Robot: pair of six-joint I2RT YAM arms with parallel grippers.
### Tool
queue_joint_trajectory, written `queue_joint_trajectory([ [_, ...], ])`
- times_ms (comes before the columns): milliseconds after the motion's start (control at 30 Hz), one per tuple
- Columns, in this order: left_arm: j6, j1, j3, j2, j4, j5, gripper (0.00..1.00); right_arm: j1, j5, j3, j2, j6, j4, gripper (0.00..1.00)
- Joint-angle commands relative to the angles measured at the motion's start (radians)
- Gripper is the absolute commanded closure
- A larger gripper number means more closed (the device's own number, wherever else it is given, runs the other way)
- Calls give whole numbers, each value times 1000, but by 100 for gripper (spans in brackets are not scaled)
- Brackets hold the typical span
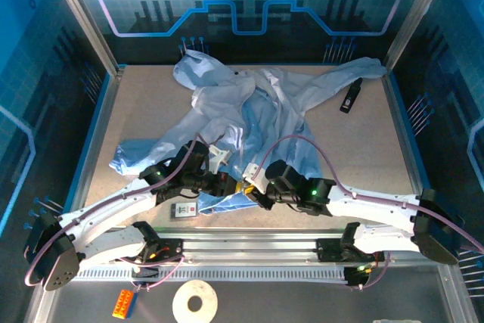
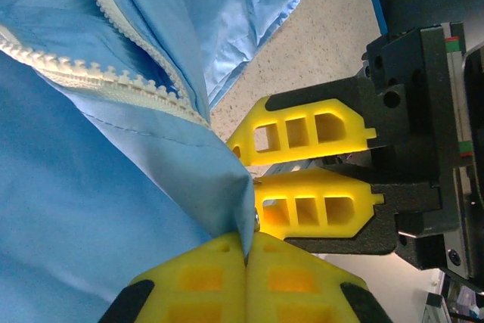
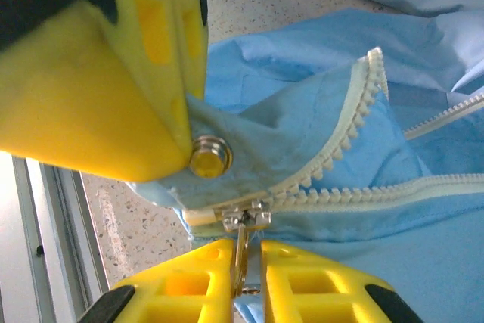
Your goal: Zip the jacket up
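Note:
The light-blue jacket (image 1: 257, 111) lies spread on the table, sleeves out to both sides, with its pale zipper strip (image 2: 113, 81) parted above the hem. My left gripper (image 2: 248, 246) is shut on the fabric at the bottom hem corner, beside a metal snap (image 3: 209, 158). My right gripper (image 3: 247, 255) faces it, fingers nearly together around the metal zipper pull (image 3: 243, 251). The pull hangs from the slider (image 3: 246, 217) at the zipper's bottom end and rests against one finger. In the top view both grippers (image 1: 227, 184) (image 1: 253, 191) meet at the jacket's near hem.
A small black object (image 1: 349, 98) lies at the table's right, near a sleeve. A small white card (image 1: 184, 209) sits by the front edge under the left arm. Below the rail are an orange brick (image 1: 123, 304) and a white tape roll (image 1: 194, 302).

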Motion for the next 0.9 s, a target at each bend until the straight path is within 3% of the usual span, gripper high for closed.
queue_joint_trajectory([
  [0, 17, 5, 6, 3, -12, 52, 100, -2, 2, 41, 14, -23, -4, 83],
  [167, 51, 6, 22, 15, -49, 66, 100, -8, 5, 57, 33, -37, -9, 83],
  [333, 139, 20, 42, 13, -164, 92, 100, -17, -5, 72, 47, -36, -23, 100],
  [567, 163, 57, 18, 17, -223, 121, 100, -14, -106, 63, 109, 21, 2, 100],
  [867, 97, 49, -50, 32, -272, 104, 100, -8, -265, 61, 321, 113, 105, 100],
])
